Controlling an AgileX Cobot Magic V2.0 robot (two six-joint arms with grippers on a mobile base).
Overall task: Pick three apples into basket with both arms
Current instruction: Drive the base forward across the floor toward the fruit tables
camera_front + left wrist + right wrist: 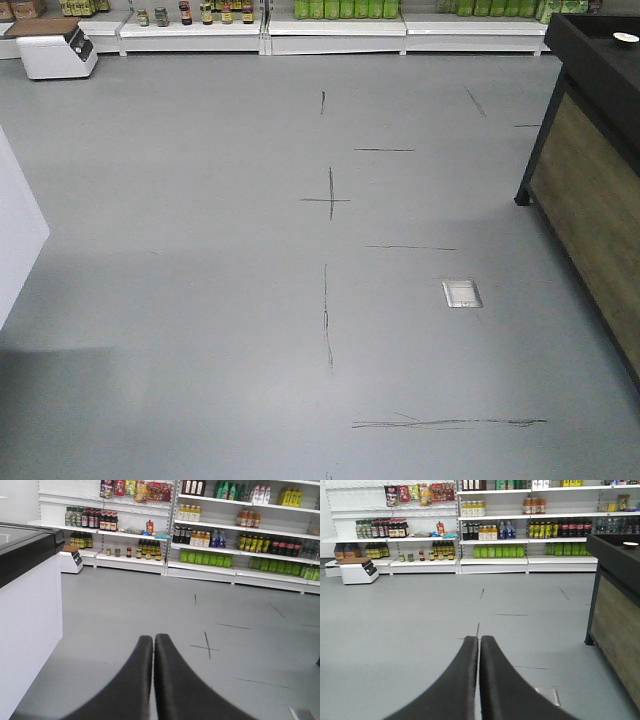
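Observation:
No apples and no basket show in any view. My left gripper [153, 638] is shut and empty, its black fingers pressed together over the grey shop floor. My right gripper [479, 639] is also shut and empty, pointing across the floor toward the shelves. Neither arm shows in the front view.
A dark wooden counter [590, 120] stands at the right and also shows in the right wrist view [615, 600]. A white cabinet [30, 625] stands at the left. Stocked shelves [492, 530] line the far wall. A white box [55, 50] sits on the floor. A metal floor plate [461, 292] lies ahead right.

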